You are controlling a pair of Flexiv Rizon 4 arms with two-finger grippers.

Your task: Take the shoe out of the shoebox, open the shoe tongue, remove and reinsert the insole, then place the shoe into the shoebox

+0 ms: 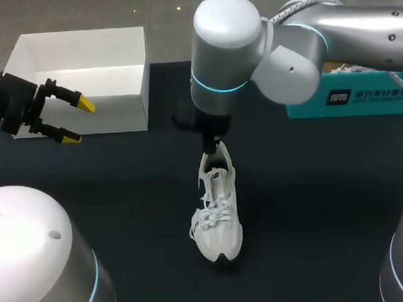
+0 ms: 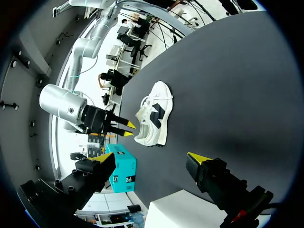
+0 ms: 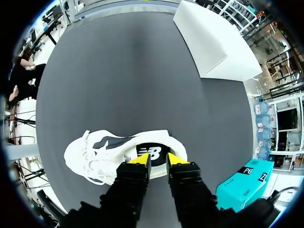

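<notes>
A white sneaker (image 1: 217, 214) with black side marks stands upright on the dark table, toe toward the near edge; it also shows as the sneaker (image 2: 154, 116) and the sneaker (image 3: 114, 149). My right gripper (image 1: 215, 147) hangs straight down over the heel. Its yellow tips (image 3: 142, 159) stand a little apart at the heel collar, above the printed insole, with nothing visibly held. The open white shoebox (image 1: 84, 69) stands at the far left, holding nothing. My left gripper (image 1: 78, 121) hovers wide open in front of the box, well away from the shoe.
A teal box (image 1: 349, 94) lies at the far right of the table, behind my right arm. The black tabletop (image 1: 324, 206) stretches bare around the sneaker. My arms' white bases fill the near corners.
</notes>
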